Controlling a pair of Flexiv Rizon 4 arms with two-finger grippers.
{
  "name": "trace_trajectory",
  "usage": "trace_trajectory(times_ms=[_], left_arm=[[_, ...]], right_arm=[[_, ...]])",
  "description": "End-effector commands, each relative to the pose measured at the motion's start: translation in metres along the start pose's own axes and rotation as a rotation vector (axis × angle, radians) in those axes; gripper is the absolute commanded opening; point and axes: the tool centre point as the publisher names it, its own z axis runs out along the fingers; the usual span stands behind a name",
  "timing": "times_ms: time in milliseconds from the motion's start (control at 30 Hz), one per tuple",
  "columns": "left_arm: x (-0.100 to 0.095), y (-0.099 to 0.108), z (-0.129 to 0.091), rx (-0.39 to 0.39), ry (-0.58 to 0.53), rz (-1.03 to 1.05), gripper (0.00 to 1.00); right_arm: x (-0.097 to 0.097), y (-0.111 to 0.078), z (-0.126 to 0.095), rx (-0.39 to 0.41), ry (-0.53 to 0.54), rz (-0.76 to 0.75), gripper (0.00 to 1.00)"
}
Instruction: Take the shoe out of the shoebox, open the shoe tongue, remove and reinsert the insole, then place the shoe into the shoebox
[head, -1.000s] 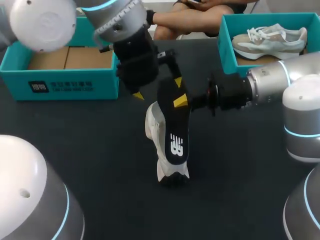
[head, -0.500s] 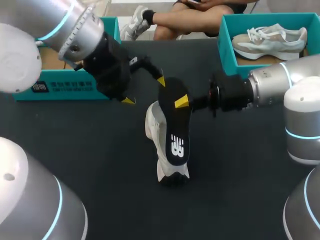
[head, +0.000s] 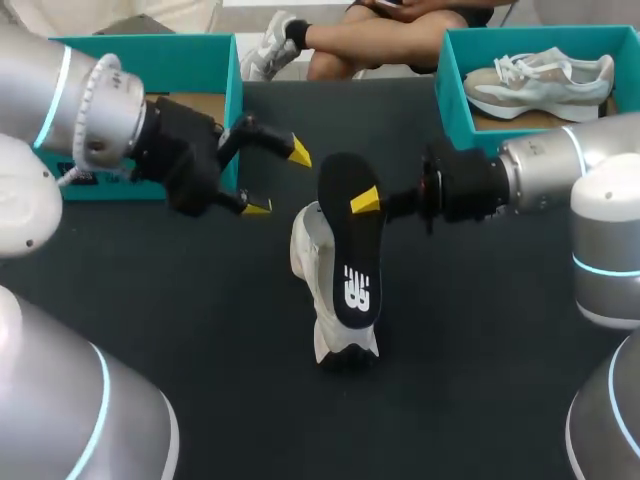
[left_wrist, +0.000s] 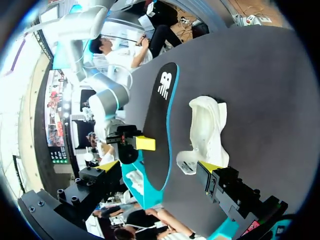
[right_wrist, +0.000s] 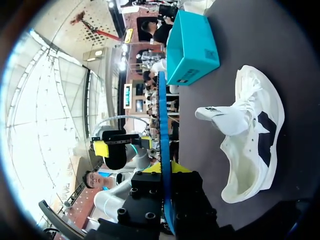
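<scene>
In the head view, the right gripper (head: 358, 201) came in from the right edge and was clamped on the upper end of the black insole (head: 350, 255), which hung just over the white shoe (head: 308, 258) at mid-frame on the dark surface (head: 200, 350). The insole's long axis ran from upper to lower frame, its printed end lowest. The left gripper (head: 277, 180), fingers apart and holding nothing, sat left of the insole, in front of the teal shoebox (head: 236, 95) at upper left. Judging by this, the insole was out and reinsertion was the step in hand; the next move would probably call for bringing the free gripper level with the held insole. In the left wrist view, the left gripper (left_wrist: 159, 167) stood spread, with the insole (left_wrist: 157, 130) and shoe (left_wrist: 207, 125) ahead of it and clear of both fingers. In the right wrist view, the right gripper (right_wrist: 167, 172) pinched the insole (right_wrist: 162, 120) edge-on; the shoe (right_wrist: 250, 135) stood on its sole beside it, tongue pulled out, the shoebox (right_wrist: 192, 47) beyond.
</scene>
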Motion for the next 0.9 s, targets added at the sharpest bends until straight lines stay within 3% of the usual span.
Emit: trace_trajectory(times_ms=[33, 133, 167, 633, 700, 900], left_arm=[[0.005, -0.002, 0.005, -0.001, -0.386, 0.008, 1.00], [0.003, -0.006, 0.008, 0.012, -0.324, 0.030, 1.00], [0.002, -0.006, 0.010, 0.009, -0.251, 0.020, 1.00], [0.006, -0.005, 0.013, 0.016, -0.239, 0.048, 1.00], [0.010, -0.003, 0.017, 0.019, -0.328, 0.017, 1.00], [0.017, 0.002, 0.030, 0.037, -0.370, 0.012, 1.00]], right_arm=[[0.000, -0.002, 0.000, 0.000, 0.006, 0.001, 0.00], [0.000, -0.002, 0.000, 0.003, 0.010, 0.002, 0.00], [0.000, -0.002, 0.001, 0.004, 0.010, 0.003, 0.00], [0.001, -0.007, -0.002, -0.006, 0.026, 0.020, 0.00], [0.004, -0.008, -0.001, -0.005, 0.025, 0.021, 0.00], [0.006, -0.012, 0.003, -0.020, 0.047, 0.029, 0.00]])
